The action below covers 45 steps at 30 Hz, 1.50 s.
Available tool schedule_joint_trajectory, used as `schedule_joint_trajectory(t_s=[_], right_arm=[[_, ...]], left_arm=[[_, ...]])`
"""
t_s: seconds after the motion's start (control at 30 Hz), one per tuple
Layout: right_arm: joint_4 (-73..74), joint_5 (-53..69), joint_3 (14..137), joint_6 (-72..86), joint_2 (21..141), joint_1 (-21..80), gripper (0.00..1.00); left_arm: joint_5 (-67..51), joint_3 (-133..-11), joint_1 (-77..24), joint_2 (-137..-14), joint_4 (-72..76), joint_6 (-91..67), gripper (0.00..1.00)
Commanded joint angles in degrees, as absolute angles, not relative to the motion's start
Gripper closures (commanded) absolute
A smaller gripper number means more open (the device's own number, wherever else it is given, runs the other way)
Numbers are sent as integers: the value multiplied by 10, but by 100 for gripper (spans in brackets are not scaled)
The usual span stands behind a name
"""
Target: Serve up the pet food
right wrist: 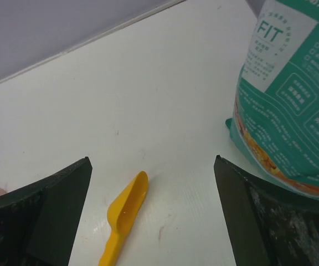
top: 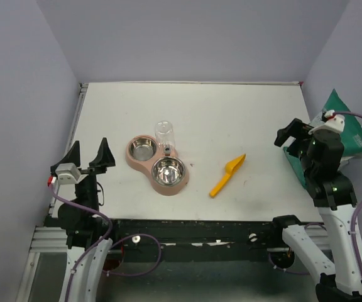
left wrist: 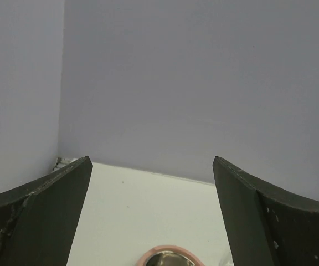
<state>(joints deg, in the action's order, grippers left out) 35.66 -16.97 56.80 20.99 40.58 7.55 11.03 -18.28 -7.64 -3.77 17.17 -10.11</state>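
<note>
White bench (top: 193, 113), lilac walls: my left gripper (top: 90, 148) hangs wide open over the near-left corner. My right gripper (top: 291, 133) has its fingers spread on nothing at the right edge, just beside the teal bag (top: 352, 135). The yellow scoop (top: 227, 175) lies mid-bench, right of the pink 2-bowl feeder (top: 148, 165). The pet food is in my sight.
</note>
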Motion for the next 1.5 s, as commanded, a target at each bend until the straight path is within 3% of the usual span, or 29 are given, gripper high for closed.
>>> schedule_joint_trajectory(t_s=[0.0,0.13,0.27,0.4,0.53,0.63,0.77,0.9,1.0,1.1,1.47], right_arm=[[468,-256,634,237,436,78,0],[512,-262,735,231,506,79,0],[552,-236,853,207,589,78,0],[563,-215,954,212,635,78,0],[516,-268,948,267,606,78,0],[495,-244,951,203,612,78,0],[628,-434,1099,191,740,79,0],[626,-537,1215,100,837,77,0],[599,-601,1187,47,868,69,0],[608,-586,1174,47,878,43,0],[556,-549,1031,-14,830,-53,3]], left_arm=[[123,-284,-78,-62,-29,-186,1],[167,-438,-77,-147,-201,-268,1],[138,-567,-77,-218,-331,-312,1],[127,-622,-78,-250,-363,-343,1],[48,-682,-77,-289,-355,-309,1],[20,-742,-77,-331,-398,-296,1],[-24,-784,-78,-354,-417,-253,1],[-80,-802,-77,-367,-425,-225,1],[-140,-802,-90,-373,-424,-207,1],[-188,-791,-129,-370,-399,-165,1],[-188,-754,-222,-381,-362,-85,1]])
